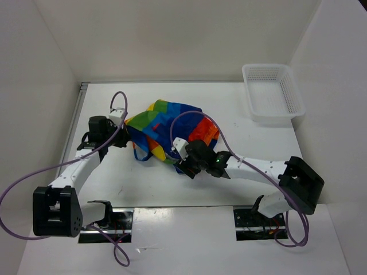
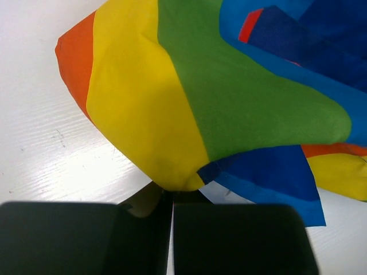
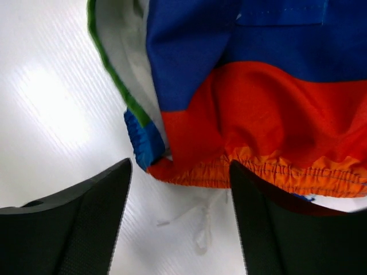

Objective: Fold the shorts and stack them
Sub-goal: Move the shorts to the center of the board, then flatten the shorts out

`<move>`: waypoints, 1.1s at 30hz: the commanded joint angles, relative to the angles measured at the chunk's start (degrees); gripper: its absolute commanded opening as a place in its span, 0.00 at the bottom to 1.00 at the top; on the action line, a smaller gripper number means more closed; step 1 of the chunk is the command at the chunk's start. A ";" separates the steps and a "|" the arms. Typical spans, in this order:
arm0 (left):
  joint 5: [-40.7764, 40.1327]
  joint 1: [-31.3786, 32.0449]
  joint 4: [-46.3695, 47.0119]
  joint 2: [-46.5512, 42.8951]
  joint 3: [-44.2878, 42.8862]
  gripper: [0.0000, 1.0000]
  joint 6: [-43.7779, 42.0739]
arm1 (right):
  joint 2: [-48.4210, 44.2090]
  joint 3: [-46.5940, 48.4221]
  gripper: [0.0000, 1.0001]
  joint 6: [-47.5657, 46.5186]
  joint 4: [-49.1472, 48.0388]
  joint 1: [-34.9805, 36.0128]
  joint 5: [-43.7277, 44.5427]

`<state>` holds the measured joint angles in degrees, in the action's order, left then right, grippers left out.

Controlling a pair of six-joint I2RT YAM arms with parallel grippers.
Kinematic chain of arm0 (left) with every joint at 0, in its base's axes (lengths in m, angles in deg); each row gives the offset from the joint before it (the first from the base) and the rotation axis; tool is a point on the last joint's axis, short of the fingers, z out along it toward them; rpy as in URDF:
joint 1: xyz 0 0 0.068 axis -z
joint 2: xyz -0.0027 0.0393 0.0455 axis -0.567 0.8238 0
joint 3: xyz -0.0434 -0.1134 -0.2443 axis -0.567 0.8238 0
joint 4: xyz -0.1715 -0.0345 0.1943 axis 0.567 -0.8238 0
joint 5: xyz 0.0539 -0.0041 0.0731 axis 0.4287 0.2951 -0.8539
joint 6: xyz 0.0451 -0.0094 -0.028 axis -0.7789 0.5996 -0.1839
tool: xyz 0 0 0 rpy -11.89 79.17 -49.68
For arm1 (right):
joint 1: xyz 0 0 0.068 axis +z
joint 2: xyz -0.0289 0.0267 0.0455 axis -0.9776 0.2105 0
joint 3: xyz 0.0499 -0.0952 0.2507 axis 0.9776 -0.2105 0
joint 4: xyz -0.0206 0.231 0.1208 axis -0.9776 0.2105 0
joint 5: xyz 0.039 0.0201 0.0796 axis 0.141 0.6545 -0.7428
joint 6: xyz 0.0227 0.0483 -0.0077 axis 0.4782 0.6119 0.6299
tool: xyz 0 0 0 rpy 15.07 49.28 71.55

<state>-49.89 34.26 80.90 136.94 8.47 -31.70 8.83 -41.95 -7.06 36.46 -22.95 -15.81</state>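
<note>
While the shorts [image 1: 166,129] lie bunched mid-frame, pinched at a yellow fold by the closed left gripper [image 2: 172,197], the orange waistband [image 3: 275,169] should be seated fully between the wide-apart, empty fingers [image 3: 86,217] of the right gripper [image 3: 179,166].

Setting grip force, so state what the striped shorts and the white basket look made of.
The shorts: thin cloth, probably synthetic, matte; it drapes in soft folds, with a gathered elastic waistband. The basket: rigid white plastic, likely moulded, slightly glossy; its walls are a regular mesh.
</note>
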 commanded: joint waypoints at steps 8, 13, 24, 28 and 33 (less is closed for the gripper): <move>-0.52 0.01 0.70 -3.12 0.46 0.00 -0.25 | 3.25 0.68 0.07 6.94 -12.35 0.57 6.46; -6.31 -1.57 -1.85 -3.64 -4.19 0.00 -0.25 | 3.25 6.64 0.00 1.94 -11.13 -3.46 10.16; -12.92 -13.08 -1.06 -2.24 -26.94 0.00 -0.25 | 5.54 30.38 0.00 -23.28 -17.89 -22.02 16.05; -15.90 -15.28 -1.58 -4.25 -35.55 0.00 -0.25 | 5.01 40.13 0.00 -28.39 -18.42 -22.02 16.66; -15.48 -15.28 -5.44 -8.47 -39.70 0.00 -0.25 | 3.34 52.24 0.00 -30.68 -11.69 -22.02 15.62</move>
<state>-63.66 19.16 77.40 131.45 -28.18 -31.72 15.04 1.42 -33.55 23.04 -44.48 -1.97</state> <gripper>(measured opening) 0.001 0.007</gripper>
